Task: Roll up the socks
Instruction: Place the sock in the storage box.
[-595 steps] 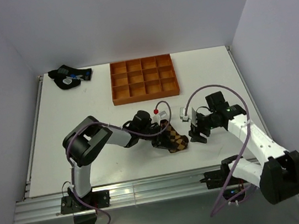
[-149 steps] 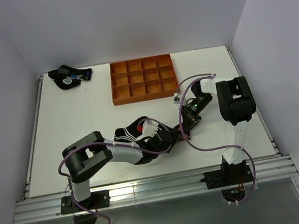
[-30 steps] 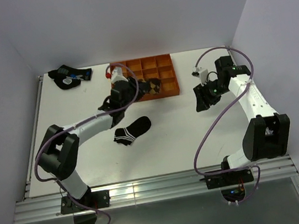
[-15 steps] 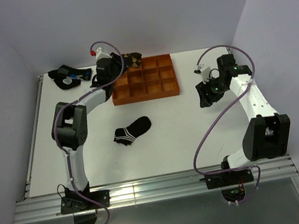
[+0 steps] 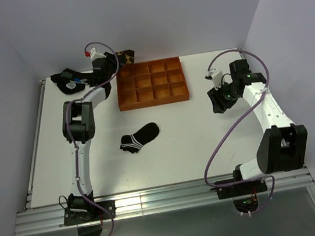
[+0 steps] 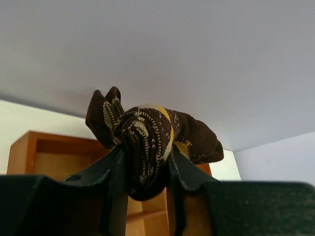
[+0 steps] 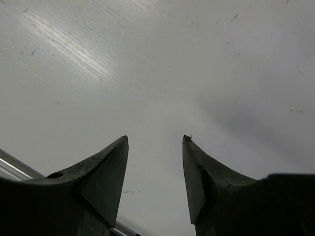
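The brown-and-black argyle sock [image 5: 126, 56], bunched into a roll, is held in the air behind the back left corner of the orange tray [image 5: 151, 82]. My left gripper [image 5: 116, 61] is shut on it. In the left wrist view the roll [image 6: 147, 140] bulges out between both fingers of the left gripper [image 6: 145, 164], with the tray [image 6: 49, 157] below. The short black sock with white stripes [image 5: 139, 137] lies flat mid-table, touched by nothing. My right gripper [image 5: 217, 107] hovers right of the tray, open and empty; the right wrist view shows the right gripper [image 7: 155, 140] over bare table.
A dark sock bundle with blue and white marks [image 5: 72, 81] lies at the back left corner, close to the outstretched left arm. The orange tray has several small compartments. White walls close in the back and both sides of the table [image 5: 197, 147].
My left arm has swung the argyle sock up from over the tray to the back left, stretching out along the table's left side. The right gripper has shifted slightly; the black sock stayed put.
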{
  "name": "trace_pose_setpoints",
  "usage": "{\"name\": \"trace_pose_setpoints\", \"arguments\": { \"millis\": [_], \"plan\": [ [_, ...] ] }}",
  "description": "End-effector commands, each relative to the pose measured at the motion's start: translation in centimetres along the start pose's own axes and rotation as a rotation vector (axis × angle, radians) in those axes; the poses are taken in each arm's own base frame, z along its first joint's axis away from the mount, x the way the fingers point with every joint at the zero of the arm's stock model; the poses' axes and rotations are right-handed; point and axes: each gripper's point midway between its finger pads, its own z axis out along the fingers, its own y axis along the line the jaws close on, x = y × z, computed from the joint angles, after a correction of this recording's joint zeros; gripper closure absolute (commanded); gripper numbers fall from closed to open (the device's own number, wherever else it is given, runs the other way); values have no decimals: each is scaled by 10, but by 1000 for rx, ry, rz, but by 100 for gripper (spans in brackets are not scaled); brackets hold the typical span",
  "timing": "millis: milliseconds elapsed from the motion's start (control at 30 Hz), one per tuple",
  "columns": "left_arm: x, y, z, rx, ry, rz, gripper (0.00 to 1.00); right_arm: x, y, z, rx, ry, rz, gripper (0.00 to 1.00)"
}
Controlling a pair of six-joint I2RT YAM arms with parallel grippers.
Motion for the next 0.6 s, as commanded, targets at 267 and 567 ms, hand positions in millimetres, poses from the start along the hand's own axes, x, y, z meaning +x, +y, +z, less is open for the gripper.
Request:
{"name": "trace_pose_setpoints", "arguments": {
  "millis": [267, 567],
  "plan": [
    [9, 25, 9, -59, 47, -80, 100, 1, -12, 7, 39, -12, -26, 46],
    [31, 67, -2, -281, 127, -159, 100, 13, -11, 12, 33, 32, -25, 47]
  ]
}}
